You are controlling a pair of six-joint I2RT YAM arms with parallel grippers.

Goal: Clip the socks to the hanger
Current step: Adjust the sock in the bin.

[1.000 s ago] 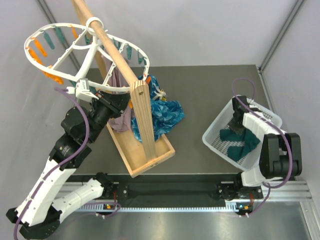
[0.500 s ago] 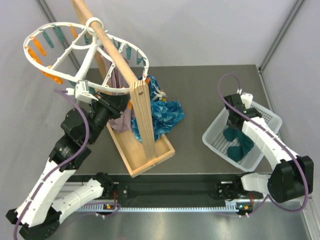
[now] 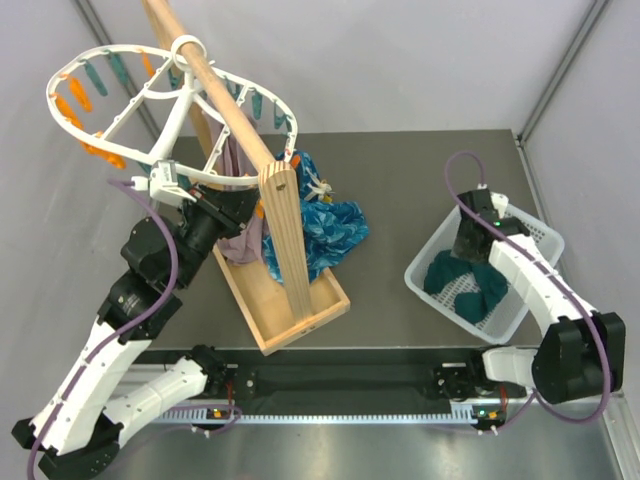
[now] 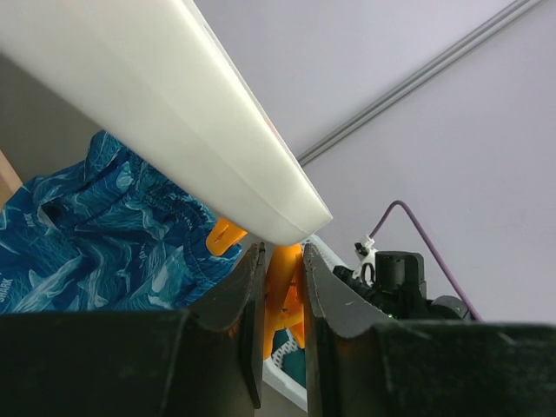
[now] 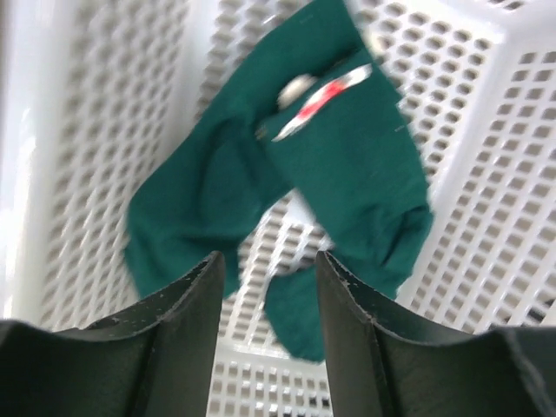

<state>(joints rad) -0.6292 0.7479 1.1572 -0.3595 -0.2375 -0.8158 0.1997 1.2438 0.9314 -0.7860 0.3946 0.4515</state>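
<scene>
The left claw pinches an orange peg just beneath the rim of the white hanger. The right claw hangs with fingers spread, directly above two teal socks lying in a white basket.

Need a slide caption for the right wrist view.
Open right gripper hovers over teal socks lying in the white basket.
</scene>
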